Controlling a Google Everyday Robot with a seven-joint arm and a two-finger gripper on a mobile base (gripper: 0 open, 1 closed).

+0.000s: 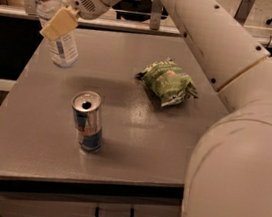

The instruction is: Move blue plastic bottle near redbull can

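The blue plastic bottle point(64, 47), clear with a white cap and a blue-and-white label, is held leaning above the far left of the grey table point(142, 136). My gripper point(54, 25) is around its upper body, with a tan finger pad point(60, 22) across the front and the other finger hidden behind the bottle. It looks shut on the bottle. The redbull can point(87, 121) stands upright near the front left of the table, well in front of the bottle and apart from it.
A green snack bag point(167, 82) lies at the table's middle right. My white arm point(234, 124) fills the right side and reaches across the back. A rail with posts runs behind the table. A drawer handle point(113, 214) sits below the front edge.
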